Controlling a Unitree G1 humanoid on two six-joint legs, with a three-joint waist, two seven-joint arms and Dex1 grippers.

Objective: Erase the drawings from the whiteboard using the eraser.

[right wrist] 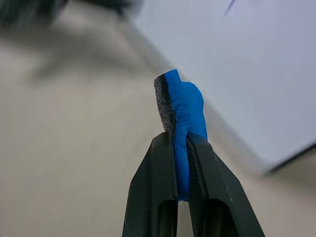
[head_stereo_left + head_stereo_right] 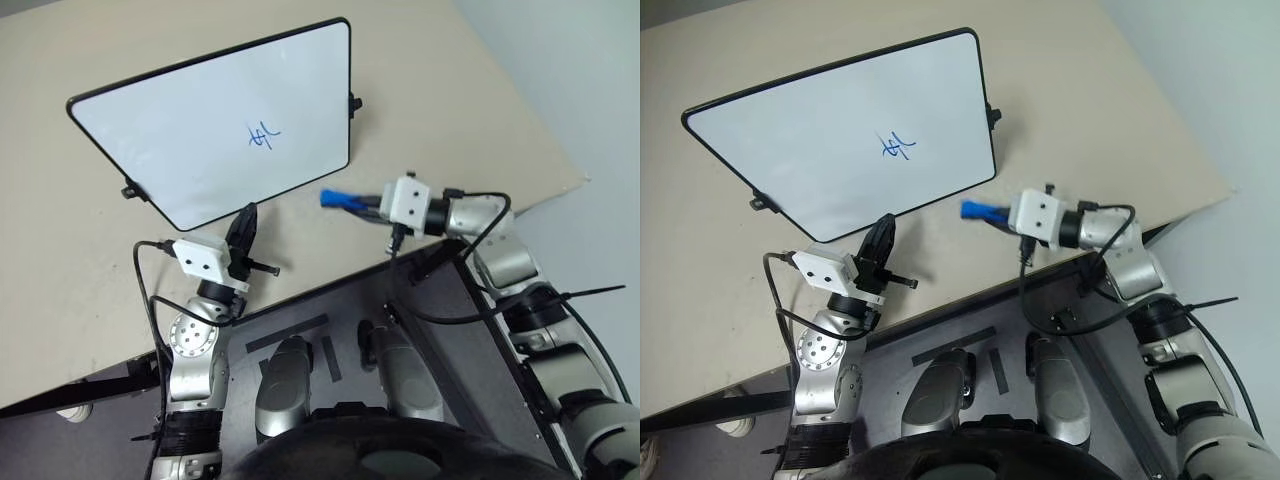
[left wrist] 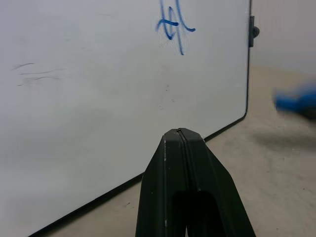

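While the left tool (image 2: 243,232), fingers pressed together, points at the whiteboard (image 2: 180,140), the right tool (image 2: 350,201) clamps the eraser (image 2: 335,198) off the board's near edge, felt turned away from the board.

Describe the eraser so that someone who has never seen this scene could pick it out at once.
Start at the big black-framed whiteboard standing on the beige table, then look just off its near right corner. There the right gripper pinches a small bright blue eraser above the table. It is the only solid blue piece; the blue drawings are thin strokes on the board.
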